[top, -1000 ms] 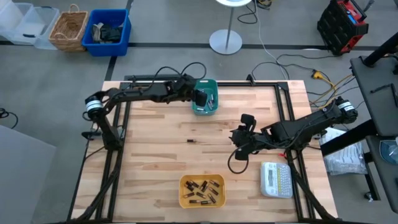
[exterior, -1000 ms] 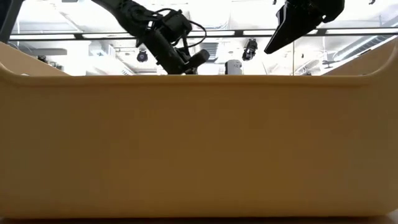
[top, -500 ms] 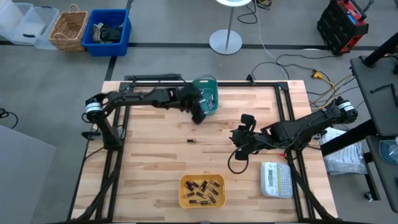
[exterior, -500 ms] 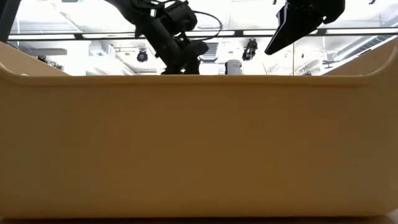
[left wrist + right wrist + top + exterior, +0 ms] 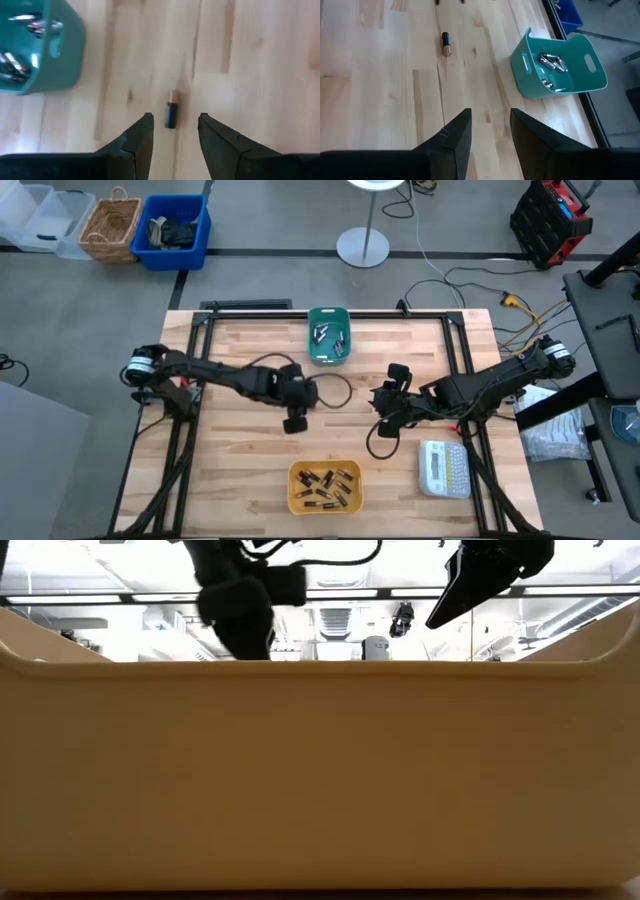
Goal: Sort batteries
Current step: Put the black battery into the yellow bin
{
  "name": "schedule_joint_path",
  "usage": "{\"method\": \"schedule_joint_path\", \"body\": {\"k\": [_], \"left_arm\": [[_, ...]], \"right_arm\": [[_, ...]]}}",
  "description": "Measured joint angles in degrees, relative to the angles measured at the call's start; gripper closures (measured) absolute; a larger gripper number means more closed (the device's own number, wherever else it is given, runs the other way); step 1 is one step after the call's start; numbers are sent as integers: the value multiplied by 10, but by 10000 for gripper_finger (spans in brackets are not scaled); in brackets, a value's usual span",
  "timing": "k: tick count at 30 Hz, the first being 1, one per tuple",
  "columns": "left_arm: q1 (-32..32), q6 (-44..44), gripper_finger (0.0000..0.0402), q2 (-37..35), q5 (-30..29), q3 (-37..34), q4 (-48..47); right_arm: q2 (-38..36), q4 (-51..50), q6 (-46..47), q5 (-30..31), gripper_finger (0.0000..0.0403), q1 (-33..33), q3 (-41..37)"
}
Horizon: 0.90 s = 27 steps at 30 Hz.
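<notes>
Left end effector (image 5: 174, 131) hangs over the middle of the worktop (image 5: 240, 450), fingers parted and empty, a lone battery (image 5: 171, 111) lying on the wood right between their tips. Silvery batteries (image 5: 330, 339) sit in the teal bin (image 5: 329, 336) at the far edge, darker ones in the yellow bin (image 5: 325, 487) up front. Right end effector (image 5: 487, 131) waits to the right of centre, open, holding nothing.

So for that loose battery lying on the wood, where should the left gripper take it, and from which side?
Probably from straight above, across its middle. The battery lies flat and alone on the table, its long axis running between the open fingers of the left gripper, so they would close on its round sides.
</notes>
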Motion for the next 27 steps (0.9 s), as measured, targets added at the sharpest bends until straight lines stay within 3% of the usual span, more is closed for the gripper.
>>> {"method": "schedule_joint_path", "body": {"k": [12,27], "left_arm": [[-6,-28,267,0,-22,-159,179],[-1,-24,267,1,-13,-256,350]], "right_arm": [[0,2,-1,0,291,0,0],[0,3,-2,0,266,0,0]]}}
